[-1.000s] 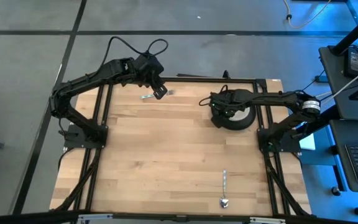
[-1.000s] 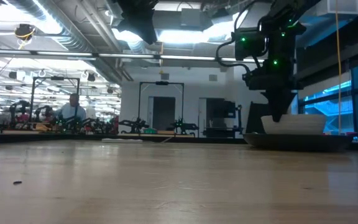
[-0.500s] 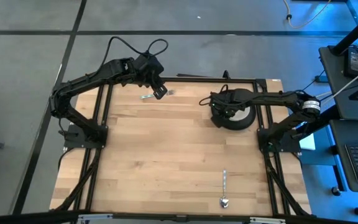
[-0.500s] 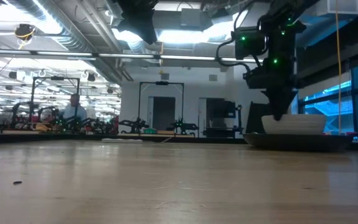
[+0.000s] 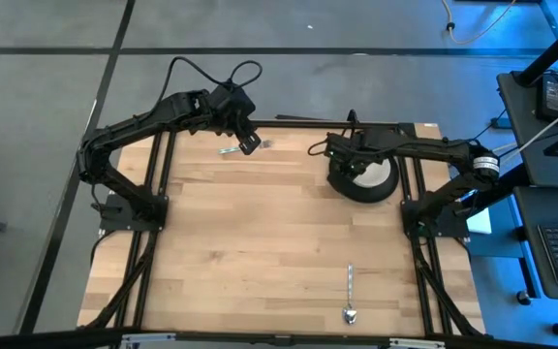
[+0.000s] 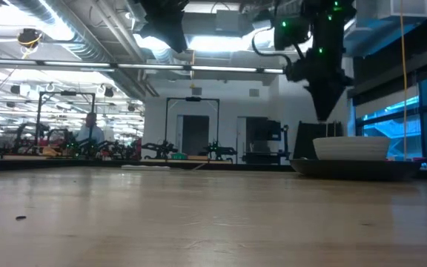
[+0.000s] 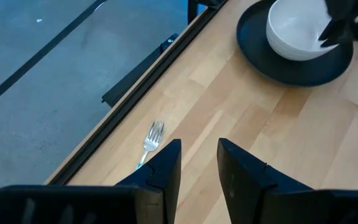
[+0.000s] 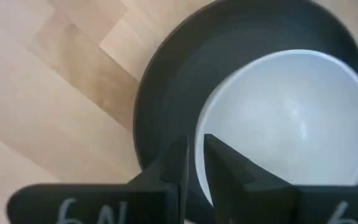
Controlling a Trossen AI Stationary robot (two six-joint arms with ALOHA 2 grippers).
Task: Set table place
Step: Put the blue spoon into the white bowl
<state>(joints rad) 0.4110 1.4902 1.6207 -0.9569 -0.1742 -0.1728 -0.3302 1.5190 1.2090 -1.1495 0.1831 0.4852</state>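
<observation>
The round black plate (image 5: 350,190) lies at the table's far right, and the white bowl (image 5: 376,174) stands in it on its base. My right gripper (image 5: 346,165) hangs above the bowl's left rim, pointing down. Its fingers (image 8: 194,158) are a narrow gap apart and empty, and in the low view its tip (image 6: 323,116) is clear above the bowl (image 6: 351,148). My left gripper (image 7: 199,155) is held high over the far left of the table, open and empty. The silver fork (image 7: 151,138) lies below it by the far rail. The silver spoon (image 5: 350,293) lies near the front edge.
Black frame rails (image 5: 289,124) run along the table's edges. Bare wood lies between the plate and the spoon. In the low view a person (image 6: 90,130) sits at a bench in the room beyond the table.
My right gripper has risen straight up from the bowl's rim and now hangs clear above it. The bowl and plate have stayed where they were.
</observation>
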